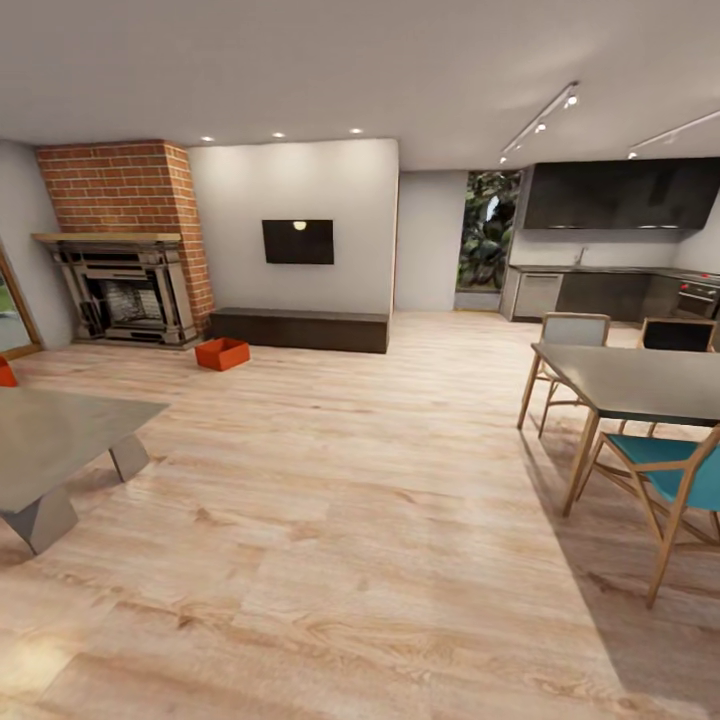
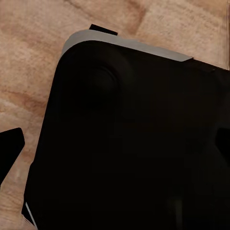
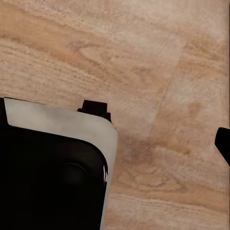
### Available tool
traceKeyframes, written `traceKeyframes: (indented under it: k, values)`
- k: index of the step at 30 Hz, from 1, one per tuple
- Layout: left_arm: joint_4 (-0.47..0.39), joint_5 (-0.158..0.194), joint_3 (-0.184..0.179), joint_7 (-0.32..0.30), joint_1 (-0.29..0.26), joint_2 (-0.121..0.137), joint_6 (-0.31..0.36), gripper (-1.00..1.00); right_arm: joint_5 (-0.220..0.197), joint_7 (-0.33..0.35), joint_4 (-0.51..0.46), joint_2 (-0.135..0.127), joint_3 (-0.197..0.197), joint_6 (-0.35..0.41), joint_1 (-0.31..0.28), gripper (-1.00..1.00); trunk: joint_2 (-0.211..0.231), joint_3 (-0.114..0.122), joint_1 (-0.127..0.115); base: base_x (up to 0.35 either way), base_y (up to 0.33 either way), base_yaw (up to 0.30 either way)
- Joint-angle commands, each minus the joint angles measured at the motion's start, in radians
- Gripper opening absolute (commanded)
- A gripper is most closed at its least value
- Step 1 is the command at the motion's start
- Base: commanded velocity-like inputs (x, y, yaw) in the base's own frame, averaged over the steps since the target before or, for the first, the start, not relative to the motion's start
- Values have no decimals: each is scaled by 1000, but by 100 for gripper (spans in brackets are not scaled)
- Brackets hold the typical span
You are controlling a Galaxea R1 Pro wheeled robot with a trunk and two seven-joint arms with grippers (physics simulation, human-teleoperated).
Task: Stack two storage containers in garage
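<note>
Orange-red open plastic bin (image 1: 222,353) on light wood-plank floor (image 1: 350,480), near stone fireplace (image 1: 125,295); second orange-red bin's edge (image 1: 6,373) at frame left behind grey table (image 1: 50,440). No legible writing. Jaw states: cannot tell.

Wall TV (image 1: 298,241), dining table (image 1: 640,382) w/ chairs, grey coffee table (image 1: 50,440).

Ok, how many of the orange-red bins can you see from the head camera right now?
2. One storage container sits on the wood floor by the fireplace; a second orange-red sliver shows at the frame's left edge, mostly cut off.
</note>
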Motion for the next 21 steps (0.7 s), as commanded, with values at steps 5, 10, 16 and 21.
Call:
traceKeyframes:
  k: [5,10,16,21]
  values:
    - [-1,3,1,0,0,0,-2,100,-10,2,2,0,8,-5,-1,100,0,-1,1,322,0,0]
    - [-1,3,1,0,0,0,-2,100,-10,2,2,0,8,-5,-1,100,0,-1,1,323,0,0]
    - [-1,3,1,0,0,0,-2,100,-10,2,2,0,8,-5,-1,100,0,-1,1,323,0,0]
    - [-1,3,1,0,0,0,-2,100,-10,2,3,0,8,-5,-1,100,0,-1,1,323,0,0]
